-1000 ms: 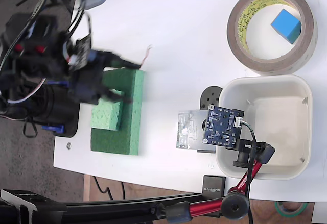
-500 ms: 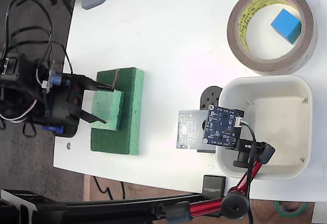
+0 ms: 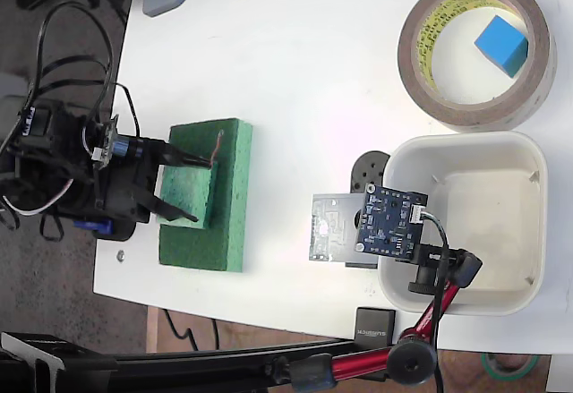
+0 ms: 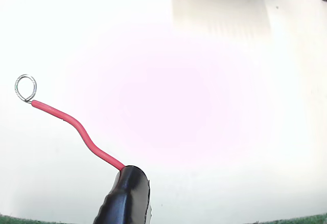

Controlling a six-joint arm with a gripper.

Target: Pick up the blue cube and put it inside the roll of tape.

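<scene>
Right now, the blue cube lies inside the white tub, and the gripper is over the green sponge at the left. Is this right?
Not quite. The fixed view shows the blue cube inside the roll of tape, not the white tub. The gripper is over the green sponge at the left, as you say.

green sponge block [image 3: 219,196] left; white tub [image 3: 466,218] right, circuit board [image 3: 391,221] at its rim.
</scene>
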